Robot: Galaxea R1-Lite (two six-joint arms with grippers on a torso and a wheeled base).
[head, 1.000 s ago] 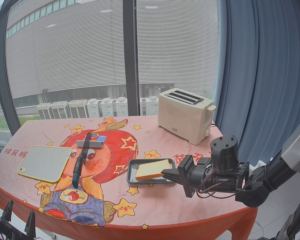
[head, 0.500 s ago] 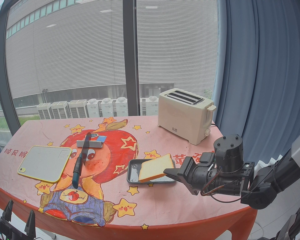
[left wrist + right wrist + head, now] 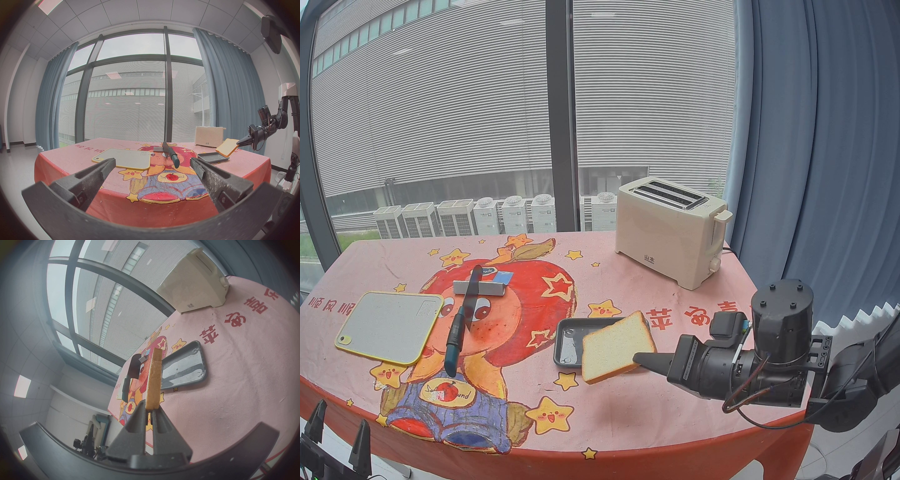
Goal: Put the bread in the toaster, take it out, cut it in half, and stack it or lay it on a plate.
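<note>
Right fingers [image 3: 136, 424] clamped on one crust edge of the bread [image 3: 615, 347], tilted, lifted just above the tray [image 3: 567, 350]. Looks light, soft, easily crushed: gentle pinch at the firmer crust advised. Left fingers [image 3: 84, 187] spread apart, low beside the surface [image 3: 625, 406].

Matte black jointed right arm [image 3: 850, 381], cylindrical black wrist housing [image 3: 782, 315] studded with small screws, looped thin dark cables [image 3: 745, 400], tapered dark grey right gripper [image 3: 640, 358], wedge-fingered, dust-flecked left gripper [image 3: 152, 161].
</note>
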